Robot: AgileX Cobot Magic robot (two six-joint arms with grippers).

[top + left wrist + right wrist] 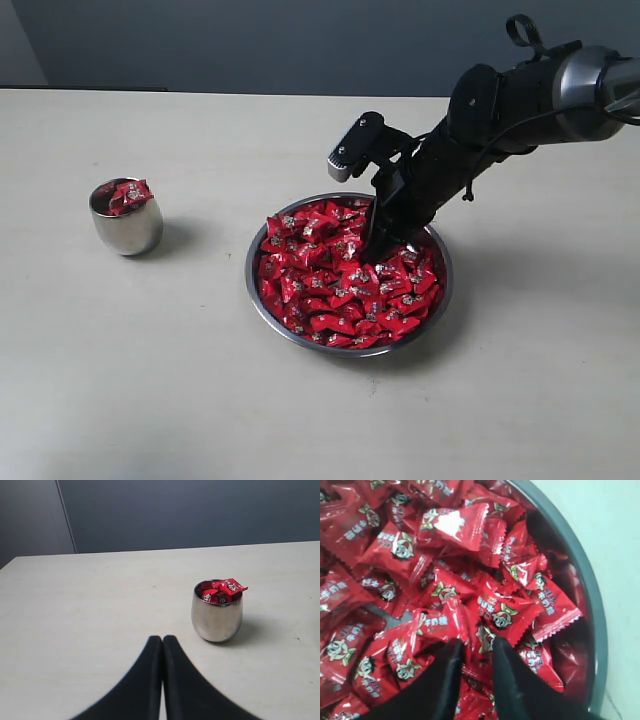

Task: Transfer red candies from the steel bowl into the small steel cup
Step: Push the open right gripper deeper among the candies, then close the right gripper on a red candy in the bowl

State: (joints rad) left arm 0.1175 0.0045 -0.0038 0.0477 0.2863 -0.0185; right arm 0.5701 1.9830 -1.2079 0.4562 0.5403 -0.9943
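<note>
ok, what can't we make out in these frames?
Exterior view: right gripper tips, hidden behind its own wrist and the red candies.
Right wrist view: most of the steel bowl, cut off by the frame; its floor, under candies.
Left wrist view: how full the small steel cup is, hidden by its wall.

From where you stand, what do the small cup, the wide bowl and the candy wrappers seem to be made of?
Small rounded silver cup: polished metal, likely steel; mirror-like sides.
Wide shallow silver bowl: shiny metal too; bright rim.
Red candies: glossy wrappers, probably plastic film; glints, crimped ends.
</note>
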